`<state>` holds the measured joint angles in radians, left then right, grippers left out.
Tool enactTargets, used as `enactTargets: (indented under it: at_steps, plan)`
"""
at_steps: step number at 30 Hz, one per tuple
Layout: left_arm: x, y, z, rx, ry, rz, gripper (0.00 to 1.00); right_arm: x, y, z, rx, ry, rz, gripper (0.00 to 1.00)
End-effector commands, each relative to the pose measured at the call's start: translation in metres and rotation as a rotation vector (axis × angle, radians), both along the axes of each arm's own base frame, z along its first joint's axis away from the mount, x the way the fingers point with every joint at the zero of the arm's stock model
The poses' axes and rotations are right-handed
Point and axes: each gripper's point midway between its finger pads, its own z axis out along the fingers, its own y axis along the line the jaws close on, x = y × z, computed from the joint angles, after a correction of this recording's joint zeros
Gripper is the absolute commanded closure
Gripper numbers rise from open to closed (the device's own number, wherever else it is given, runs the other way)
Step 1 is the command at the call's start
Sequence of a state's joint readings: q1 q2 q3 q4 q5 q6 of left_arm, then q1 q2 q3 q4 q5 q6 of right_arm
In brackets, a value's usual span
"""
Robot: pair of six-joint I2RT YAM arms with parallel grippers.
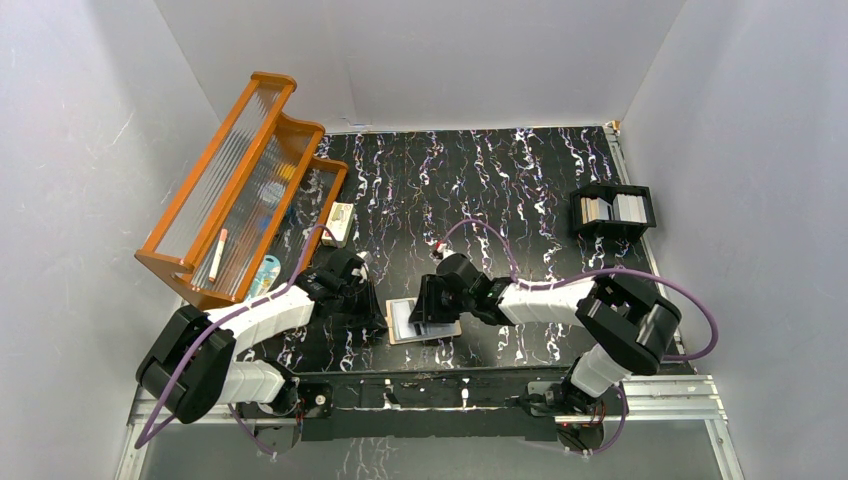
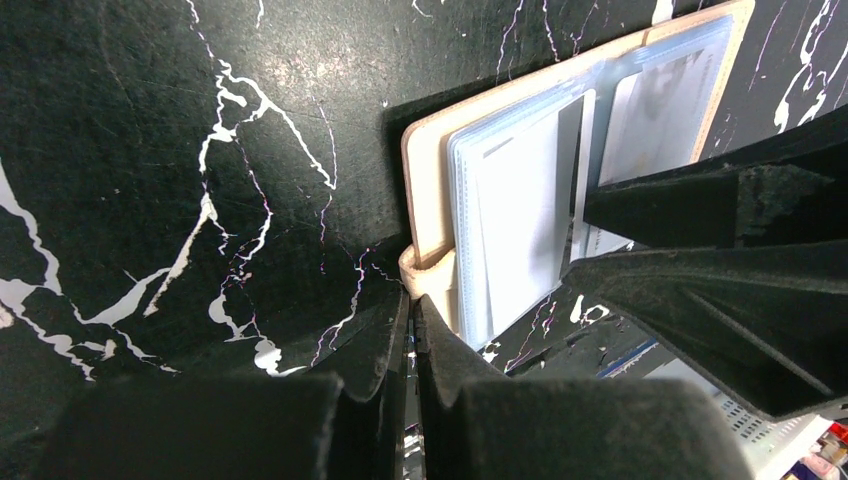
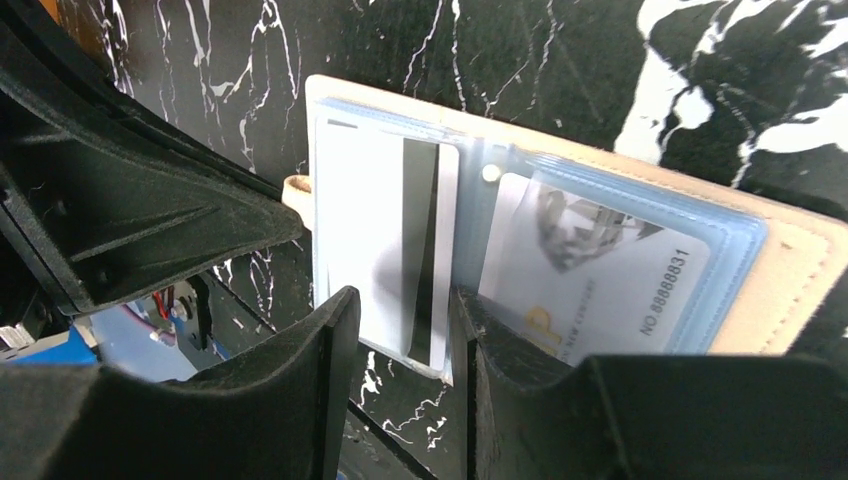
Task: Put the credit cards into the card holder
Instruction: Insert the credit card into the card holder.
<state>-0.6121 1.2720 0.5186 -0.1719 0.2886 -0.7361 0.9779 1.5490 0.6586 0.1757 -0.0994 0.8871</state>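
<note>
Your two grippers crowd the card holder [image 1: 402, 320] near the table's [image 1: 520, 170] front edge. The left gripper [image 1: 375, 315] sits tight against its left side and the right gripper [image 1: 425, 318] hangs over its pages, so nothing else fits there. To the left, the orange rack [image 1: 240, 180] and the white box [image 1: 341, 222] narrow your way. The far middle lies open, and the black tray [image 1: 612, 210] stands well off at far right

The left arm [image 1: 262, 315] and right arm [image 1: 545, 298] are built alike: white link shells set between bulky black joint housings, with a purple cable [image 1: 706, 322] running in loose loops along each. The left gripper [image 2: 412, 305] and right gripper [image 3: 405, 300] are matte black plastic, with ribbed, wedge-shaped fingers [image 3: 300, 390].
</note>
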Motion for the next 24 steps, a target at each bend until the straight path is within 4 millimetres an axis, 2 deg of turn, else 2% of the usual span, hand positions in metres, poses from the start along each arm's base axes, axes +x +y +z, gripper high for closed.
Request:
enactTargets:
  at_steps: [1,4,8,13,15,16,17,21,24]
  plan:
    - [-0.004,-0.002,0.002,-0.012,0.009,-0.007,0.99,-0.003,0.025,0.018,0.088,0.006,0.025,0.53]
    - [-0.004,-0.003,0.002,-0.012,0.006,-0.005,1.00,-0.006,0.031,0.020,0.122,0.025,0.029,0.53]
    - [-0.004,-0.003,0.003,-0.011,0.005,-0.002,1.00,-0.008,0.029,0.019,0.130,0.039,0.003,0.53]
    - [-0.001,-0.003,0.007,-0.008,-0.005,0.005,0.99,-0.004,0.015,0.017,0.071,0.014,-0.028,0.53]
    - [0.000,-0.002,0.010,-0.001,-0.011,0.008,0.97,-0.001,0.006,0.022,0.040,-0.023,-0.038,0.53]
    - [0.001,-0.001,0.013,0.004,-0.014,0.011,0.95,0.001,0.002,0.025,0.029,-0.039,-0.044,0.27]
    - [0.002,-0.001,0.016,0.008,-0.018,0.014,0.92,0.001,-0.002,0.027,0.017,-0.052,-0.050,0.44]
    - [0.008,-0.002,0.030,-0.007,-0.052,0.035,0.72,0.004,-0.020,0.038,-0.022,-0.104,-0.077,0.44]
    - [0.012,-0.006,0.037,-0.031,-0.069,0.040,0.63,0.012,-0.036,0.042,-0.073,-0.150,-0.114,0.44]
